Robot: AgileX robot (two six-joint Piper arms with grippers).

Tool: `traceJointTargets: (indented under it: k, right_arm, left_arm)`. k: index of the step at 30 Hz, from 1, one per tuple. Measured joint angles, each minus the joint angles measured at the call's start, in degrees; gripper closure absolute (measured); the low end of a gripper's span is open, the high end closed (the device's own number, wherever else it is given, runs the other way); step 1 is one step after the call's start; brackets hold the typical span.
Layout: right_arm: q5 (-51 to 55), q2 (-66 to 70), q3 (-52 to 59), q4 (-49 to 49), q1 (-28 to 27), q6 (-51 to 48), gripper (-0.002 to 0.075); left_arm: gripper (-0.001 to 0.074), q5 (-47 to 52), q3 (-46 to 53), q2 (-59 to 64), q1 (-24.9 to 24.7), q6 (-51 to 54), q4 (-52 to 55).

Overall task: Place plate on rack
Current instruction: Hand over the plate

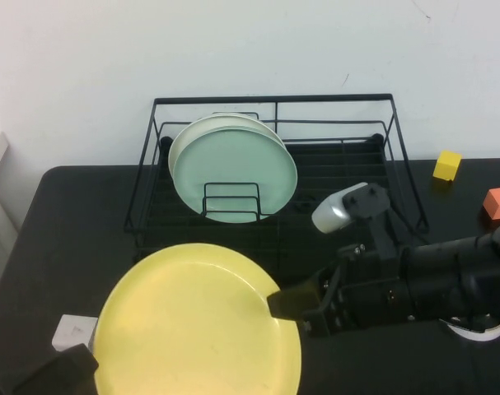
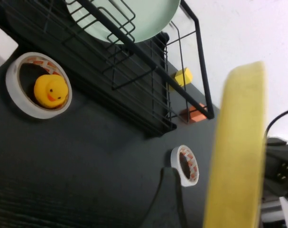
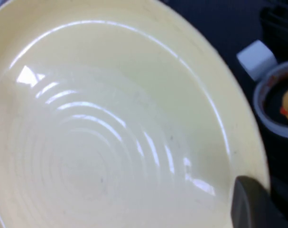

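The right gripper (image 1: 289, 306) is clamped on the yellow plate's (image 1: 196, 325) rim, the left gripper (image 1: 48, 377) unreadable at its near-left edge, mid-carry; next, pass it to the left gripper.

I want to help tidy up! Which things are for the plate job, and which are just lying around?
For the job: yellow plate, black rack, right end effector gripping the plate's rim, left end effector near its other edge.

Lying about: rubber duck, tape rolls, yellow block, orange block, green plate.
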Motion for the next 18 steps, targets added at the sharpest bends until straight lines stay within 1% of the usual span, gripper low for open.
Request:
traceJointTargets:
  k: [5, 9, 12, 13, 15, 18]
  right_arm:
    - [3.6, -0.4, 0.0, 0.5, 0.4, 0.0, 0.0715]
    - [3.8, -0.4, -1.1, 0.5, 2.8, 0.0, 0.0715]
    - [3.4, -0.4, -2.1, 0.5, 4.9, -0.1, 0.0715]
    - [3.4, -0.4, -2.3, 0.5, 5.2, -0.2, 0.0715]
    - [2.7, -0.4, -2.4, 0.5, 5.4, -0.5, 0.0715]
    - [1.5, -0.4, -2.4, 0.4, 5.4, -1.7, 0.0714]
  left_arm:
    - [0.0182, 2.2, 0.0, 0.0, 0.0, 3.3, 0.0]
    - [0.0184, 3.2, 0.0, 0.0, 0.0, 5.0, 0.0]
    - [0.0226, 3.6, 0.0, 0.0, 0.0, 6.5, 0.0]
    - [0.0259, 4.0, 0.0, 0.0, 0.0, 6.9, 0.1]
    - [0.0356, 4.9, 0.0, 0.0, 0.0, 7.7, 0.7]
    - [0.055, 7.0, 0.0, 0.0, 0.0, 10.0, 1.7]
